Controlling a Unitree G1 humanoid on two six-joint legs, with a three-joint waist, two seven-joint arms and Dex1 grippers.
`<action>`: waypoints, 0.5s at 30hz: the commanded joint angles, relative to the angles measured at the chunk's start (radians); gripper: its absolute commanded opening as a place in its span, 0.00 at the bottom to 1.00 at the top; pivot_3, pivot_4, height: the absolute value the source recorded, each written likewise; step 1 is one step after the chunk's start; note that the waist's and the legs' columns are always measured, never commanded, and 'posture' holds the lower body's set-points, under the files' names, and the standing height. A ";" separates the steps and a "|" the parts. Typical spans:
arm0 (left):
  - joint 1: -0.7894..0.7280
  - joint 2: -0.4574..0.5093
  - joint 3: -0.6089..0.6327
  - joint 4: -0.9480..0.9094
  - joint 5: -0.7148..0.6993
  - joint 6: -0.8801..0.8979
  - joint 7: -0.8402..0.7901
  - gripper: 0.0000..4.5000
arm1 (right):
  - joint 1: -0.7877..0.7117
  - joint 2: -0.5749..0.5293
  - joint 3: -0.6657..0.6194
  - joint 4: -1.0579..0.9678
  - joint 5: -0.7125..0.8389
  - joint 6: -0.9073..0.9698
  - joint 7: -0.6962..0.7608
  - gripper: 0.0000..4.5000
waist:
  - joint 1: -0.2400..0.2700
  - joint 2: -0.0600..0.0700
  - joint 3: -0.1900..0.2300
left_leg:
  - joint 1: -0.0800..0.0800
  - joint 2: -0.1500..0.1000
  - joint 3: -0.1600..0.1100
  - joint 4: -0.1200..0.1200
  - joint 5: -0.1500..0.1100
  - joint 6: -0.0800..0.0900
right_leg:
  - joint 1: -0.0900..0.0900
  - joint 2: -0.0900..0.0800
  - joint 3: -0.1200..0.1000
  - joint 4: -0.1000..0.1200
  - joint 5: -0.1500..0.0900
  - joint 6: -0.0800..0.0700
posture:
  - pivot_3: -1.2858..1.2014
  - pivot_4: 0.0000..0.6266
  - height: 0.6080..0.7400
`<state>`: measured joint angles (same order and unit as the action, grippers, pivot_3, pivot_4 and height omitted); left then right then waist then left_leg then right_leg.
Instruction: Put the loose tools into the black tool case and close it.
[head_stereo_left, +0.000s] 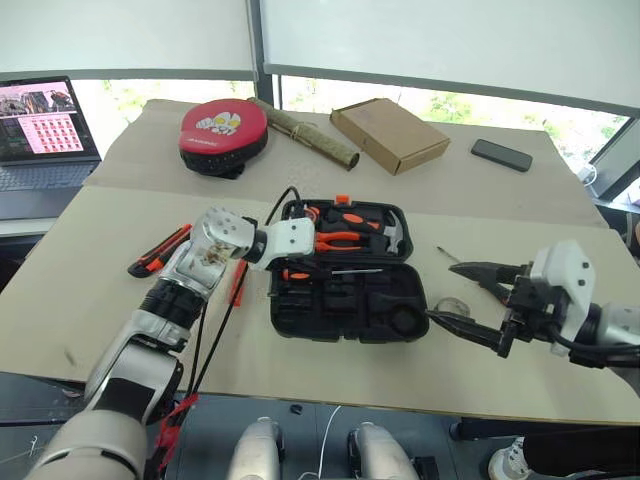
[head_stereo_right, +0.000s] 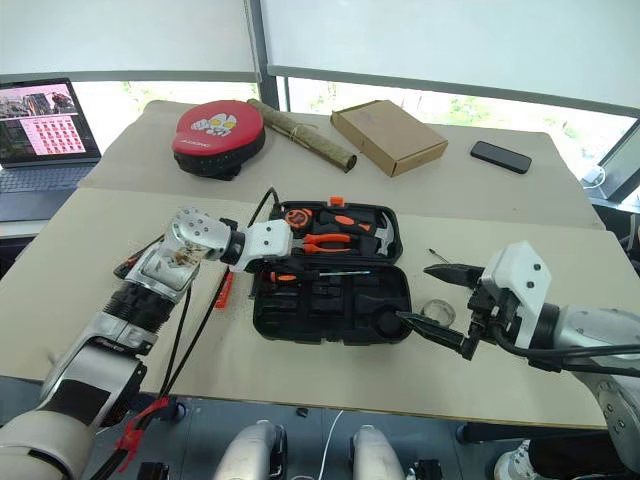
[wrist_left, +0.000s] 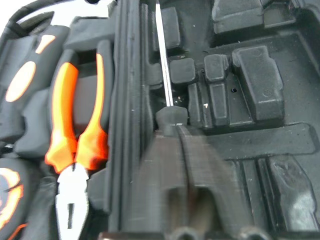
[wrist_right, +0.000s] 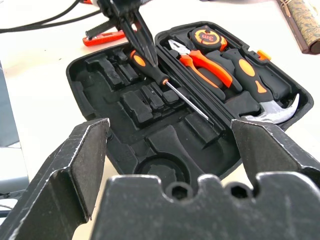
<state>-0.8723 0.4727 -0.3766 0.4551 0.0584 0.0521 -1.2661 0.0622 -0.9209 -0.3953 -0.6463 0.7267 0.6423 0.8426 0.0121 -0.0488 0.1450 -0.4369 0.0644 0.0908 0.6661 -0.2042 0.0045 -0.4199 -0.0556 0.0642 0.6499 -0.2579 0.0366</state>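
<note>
The case (head_stereo_left: 345, 290) lies open on the table (head_stereo_left: 120, 290), its lid half holding pliers (wrist_right: 202, 62), a hammer (wrist_right: 260, 87) and a tape measure (wrist_right: 206, 36). The left gripper (wrist_right: 145, 50) reaches over the case's left end, fingers together and tips down on the handle of a long screwdriver (wrist_right: 170, 85), which lies in the base half along the hinge, shaft pointing toward the case's right end. Whether the fingers pinch the handle or only touch it, I cannot tell. Left of the case, on the table, lie a utility knife (head_stereo_left: 158, 250) and, nearer the case, a slim orange tester (head_stereo_left: 239, 283). The right gripper (head_stereo_left: 475, 300) hovers just beyond the case's right end, fingers wide apart and holding nothing. A small tape roll (head_stereo_right: 438, 311) sits on the table between it and the case.
</note>
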 joint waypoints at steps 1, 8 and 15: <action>-0.036 -0.020 -0.030 0.041 0.048 -0.024 0.019 0.01 | -0.012 0.002 -0.009 -0.011 0.004 -0.007 -0.007 1.00 | 0.000 0.000 0.000 | 0.000 0.000 0.000 0.000 0.000 0.000 | 0.000 0.000 0.000 0.000 0.000 0.000 | 0.52 0.24 1.00; -0.023 -0.031 -0.082 0.120 0.125 -0.123 0.040 0.01 | -0.006 0.004 -0.020 -0.011 0.011 0.001 -0.016 1.00 | 0.001 0.001 -0.001 | 0.000 0.000 -0.001 0.002 0.000 0.000 | 0.001 0.000 0.000 0.001 0.000 0.000 | 0.52 0.24 1.00; -0.063 -0.061 -0.047 0.185 0.107 -0.130 0.046 0.01 | 0.030 0.007 -0.042 -0.033 0.012 0.000 -0.028 1.00 | 0.003 0.002 -0.001 | 0.010 -0.001 -0.003 0.004 0.000 0.001 | 0.015 0.000 -0.002 -0.001 0.000 0.001 | 0.52 0.24 1.00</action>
<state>-0.9207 0.4145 -0.4260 0.6147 0.1544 -0.0920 -1.2271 0.0954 -0.9155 -0.4029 -0.6514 0.7293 0.6430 0.8240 0.0148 -0.0471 0.1439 -0.4254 0.0639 0.0877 0.6704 -0.2045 0.0053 -0.4035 -0.0556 0.0625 0.6491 -0.2579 0.0375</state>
